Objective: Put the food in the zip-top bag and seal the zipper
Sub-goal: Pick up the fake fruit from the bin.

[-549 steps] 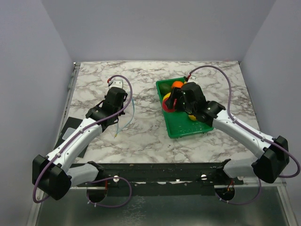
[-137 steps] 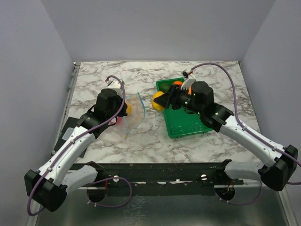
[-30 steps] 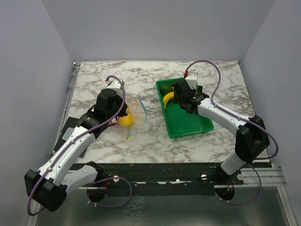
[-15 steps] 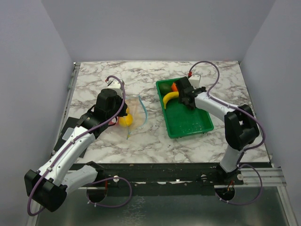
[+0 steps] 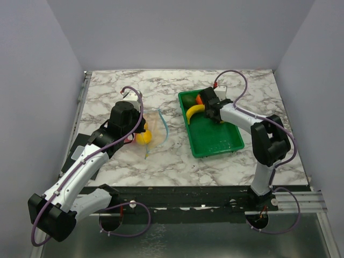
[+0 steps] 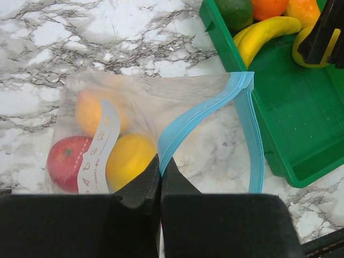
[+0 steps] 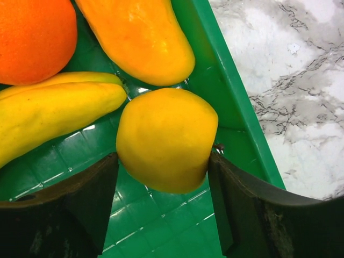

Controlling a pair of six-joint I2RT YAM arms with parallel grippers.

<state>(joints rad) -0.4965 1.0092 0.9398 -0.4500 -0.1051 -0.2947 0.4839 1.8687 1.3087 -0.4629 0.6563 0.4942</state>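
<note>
Clear crinkly plastic zip-top bag (image 6: pixel 177 97); glossy green plastic tray (image 6: pixel 301 107); smooth marble-patterned table (image 6: pixel 80 32); matt smooth lemon (image 7: pixel 166 140).

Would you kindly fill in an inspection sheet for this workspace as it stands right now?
Surface: marble table, no spills seen.
Job's things: zip-top bag lies beside the green tray, mouth open, with a red piece and two yellow-orange fruits inside. The tray holds a banana, orange, dark green piece and lemon.
Clutter: dark flat sheet at the table's left edge.
Grippers: left gripper shut on the zipper; right gripper closely flanks the lemon, grip uncertain.
Cables: purple cables loop along both arms, clear of the bag.
Surroundings: plain grey walls.
</note>
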